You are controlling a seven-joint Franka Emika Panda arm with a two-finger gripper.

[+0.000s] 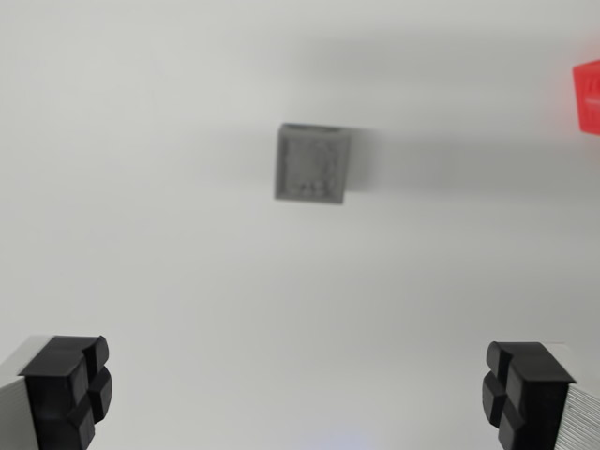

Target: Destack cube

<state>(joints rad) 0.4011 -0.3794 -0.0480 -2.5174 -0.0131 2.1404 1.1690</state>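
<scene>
We record one cube [314,164] on the table [169,244] near centre, a second cube [588,97] well apart at the wrist view's right edge.

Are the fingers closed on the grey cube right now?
No, the fingers stand wide apart and empty, with the grey cube lying apart from them on the white surface.
</scene>
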